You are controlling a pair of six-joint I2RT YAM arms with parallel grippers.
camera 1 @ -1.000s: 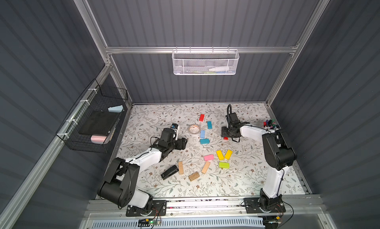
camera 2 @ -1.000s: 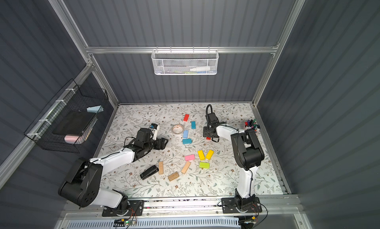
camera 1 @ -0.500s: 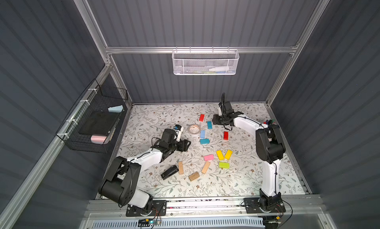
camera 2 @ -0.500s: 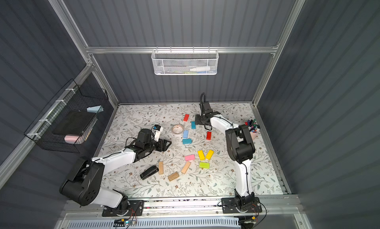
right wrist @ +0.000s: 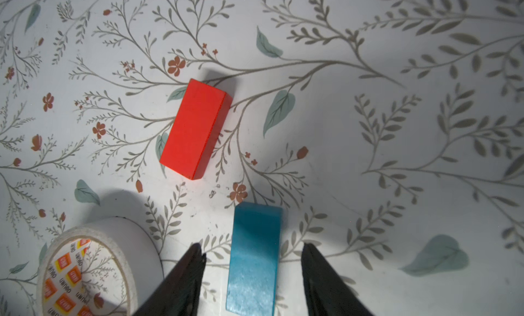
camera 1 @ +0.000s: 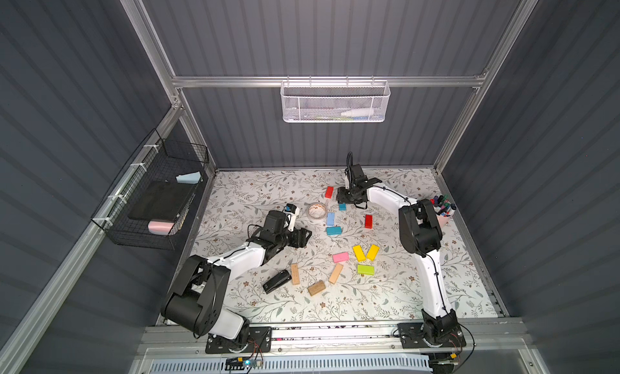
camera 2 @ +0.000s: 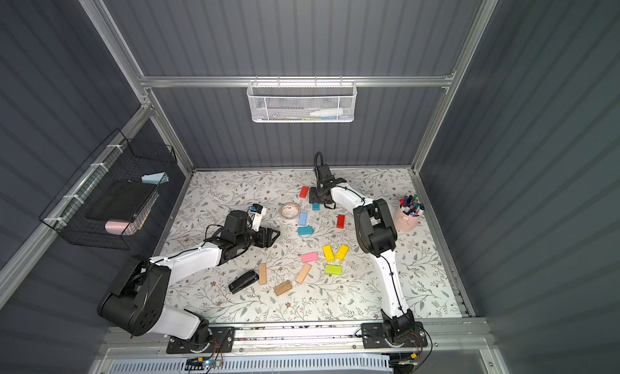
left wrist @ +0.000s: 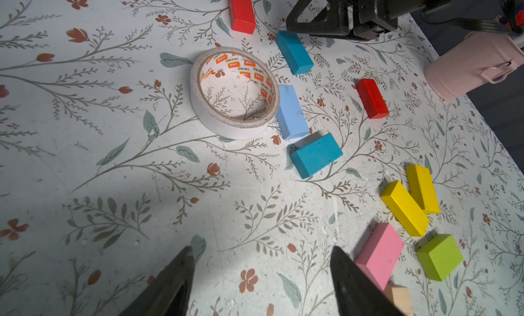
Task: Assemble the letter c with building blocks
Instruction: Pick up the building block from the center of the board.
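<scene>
Right gripper point(right wrist: 253, 248), open, straddles the teal block point(right wrist: 255, 260) lying flat on the far tabletop point(right wrist: 368, 136) near a red block point(right wrist: 195, 129), its long axis running along the gap between the jaws; left gripper point(left wrist: 262, 251) open, empty, farther away.

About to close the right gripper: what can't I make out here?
- Teal block under the right gripper: near end cut by the right wrist frame edge; partly covered in both top views.
- Tan wood block: left wrist view, only a corner shows past a finger of the left gripper.
- White mesh basket's contents: too small in both top views.
</scene>
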